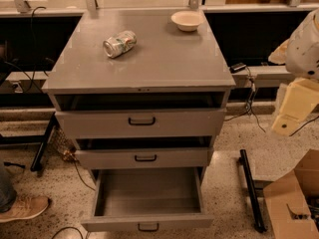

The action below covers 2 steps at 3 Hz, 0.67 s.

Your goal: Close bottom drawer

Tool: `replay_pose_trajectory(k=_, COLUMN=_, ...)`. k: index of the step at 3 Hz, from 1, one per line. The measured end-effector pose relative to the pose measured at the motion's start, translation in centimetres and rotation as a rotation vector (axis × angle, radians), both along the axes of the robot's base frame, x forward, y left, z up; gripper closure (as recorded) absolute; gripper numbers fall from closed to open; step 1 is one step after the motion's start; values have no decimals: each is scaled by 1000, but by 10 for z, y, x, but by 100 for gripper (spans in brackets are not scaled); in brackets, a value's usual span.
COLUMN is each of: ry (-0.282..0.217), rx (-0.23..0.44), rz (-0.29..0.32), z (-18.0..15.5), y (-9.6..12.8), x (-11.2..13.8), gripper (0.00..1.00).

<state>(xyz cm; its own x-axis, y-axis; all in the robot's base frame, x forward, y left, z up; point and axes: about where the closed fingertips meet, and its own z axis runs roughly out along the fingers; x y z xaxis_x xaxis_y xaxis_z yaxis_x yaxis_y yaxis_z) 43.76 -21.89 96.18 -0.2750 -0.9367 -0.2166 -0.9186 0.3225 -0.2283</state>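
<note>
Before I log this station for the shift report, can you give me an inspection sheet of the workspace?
Surface: grey cabinet top, holding two items.
Job's things: bottom drawer pulled out; its box looks empty.
Clutter: crushed can lying on its side; bowl at the back right.
Grippers: gripper off the cabinet's right side, apart from the drawers.
Cables: black cables hang right of the cabinet.
Surroundings: cardboard box lower right; shoe lower left.
</note>
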Motion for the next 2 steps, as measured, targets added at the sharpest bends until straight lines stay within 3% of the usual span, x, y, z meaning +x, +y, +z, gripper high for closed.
replay_pose_trajectory(k=1, ry=69, rx=53, rz=-103, z=-58, y=3, x=-2, gripper=0)
replay_pose_trajectory(k=2, ry=146, rx=115, rz=-227, z=-162, y=14, x=-19, gripper=0)
